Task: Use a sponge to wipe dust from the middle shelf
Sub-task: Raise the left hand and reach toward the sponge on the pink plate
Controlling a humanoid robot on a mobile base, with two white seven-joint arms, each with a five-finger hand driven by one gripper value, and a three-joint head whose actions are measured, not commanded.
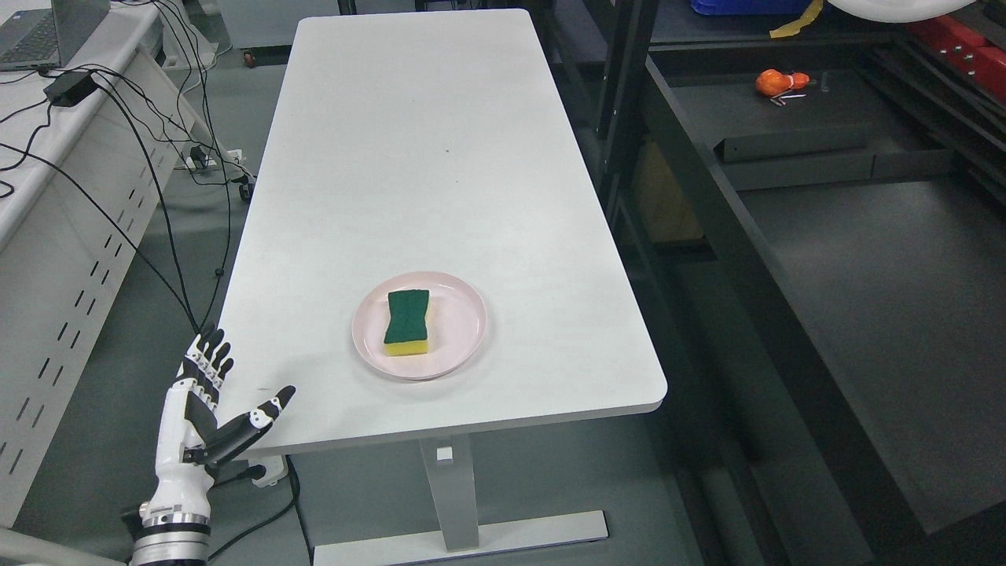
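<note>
- The sponge (408, 322), green on top and yellow below, is seen lying on a pink plate (464, 330) near the lower middle of the white tabletop (424, 141).
- The left hand (206, 409) is held at the lower left, fingers spread wide, with nothing in it.
- A dark shelf (864, 259) is seen on the right.

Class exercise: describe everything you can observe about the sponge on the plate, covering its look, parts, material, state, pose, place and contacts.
The sponge is a two-layer block: a dark green scouring layer on top and a yellow foam layer beneath, visible along its near edge. Its long sides pinch inward, giving it a waisted outline. It lies flat, green face up, lengthwise away from the camera, roughly centred on a pale pink round plate near the front edge of the white table. It looks dry and unused. Only the plate touches it; the left hand is open, well to its left.
</note>
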